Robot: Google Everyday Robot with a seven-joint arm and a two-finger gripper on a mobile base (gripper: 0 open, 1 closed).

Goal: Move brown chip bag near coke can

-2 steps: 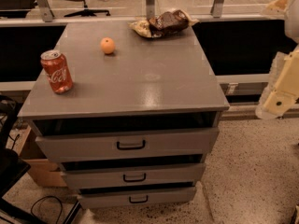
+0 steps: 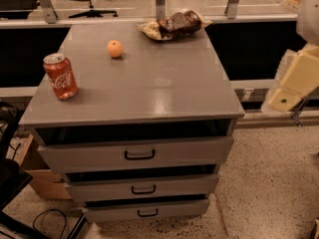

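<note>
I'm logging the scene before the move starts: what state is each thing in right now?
brown chip bag: lying crumpled at the back edge of the cabinet top, not held.
coke can: upright, front left, far from the bag.
orange: resting loose on the top.
drawers: three, a dark gap above each; ajar or not, cannot tell.
pincer: off the cabinet's right side, touching nothing on the top.

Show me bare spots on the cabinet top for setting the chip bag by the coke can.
Widest bare patch: the middle and right of the cabinet top, bordered by the coke can, the orange and the front edge. Crowded only at the back edge, where the brown chip bag lies. The claw hangs off the right side.
</note>
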